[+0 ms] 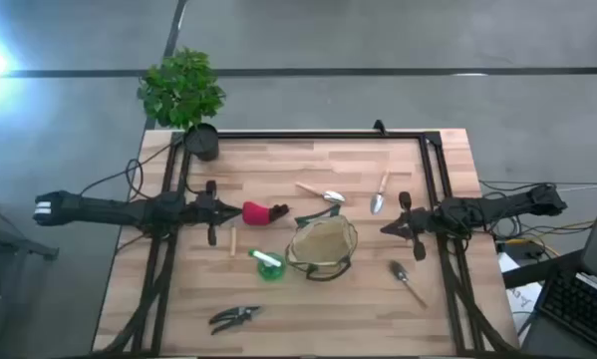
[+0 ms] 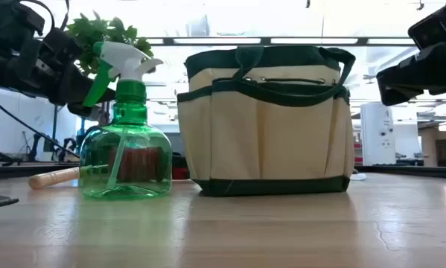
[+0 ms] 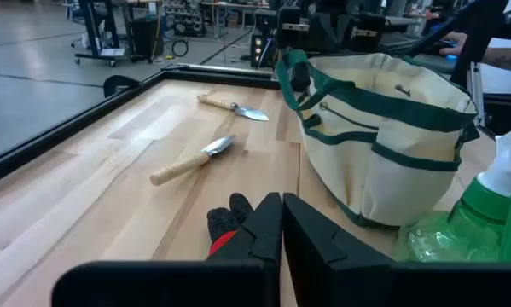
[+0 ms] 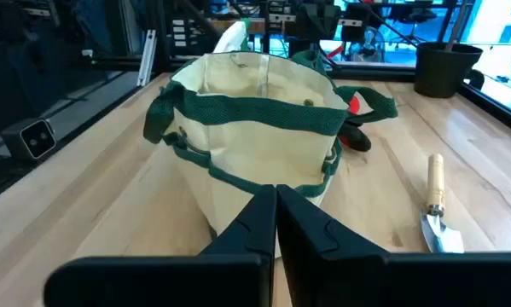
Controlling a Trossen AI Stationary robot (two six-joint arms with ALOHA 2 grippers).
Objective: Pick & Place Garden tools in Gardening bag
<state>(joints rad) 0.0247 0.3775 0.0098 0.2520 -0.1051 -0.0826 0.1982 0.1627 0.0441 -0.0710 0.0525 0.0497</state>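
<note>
At frame centre the gardening bag stands open on the desk, garden tools scattered around it. Both tools, left tool and right tool, are pressed together, empty; open one before descending squarely over a handle.

Even overhead lighting, no hard shadows on the table; high view has a blown-out glare patch at the far left edge and is soft overall. Low view is strongly backlit by ceiling light strips, the room behind is washed out, and the spray bottle and gardening bag cast only faint soft reflections on the wood. Wrist views are sharp mid-range, but each arm's own dark fingers are blurred silhouettes and the background goes soft.
</note>
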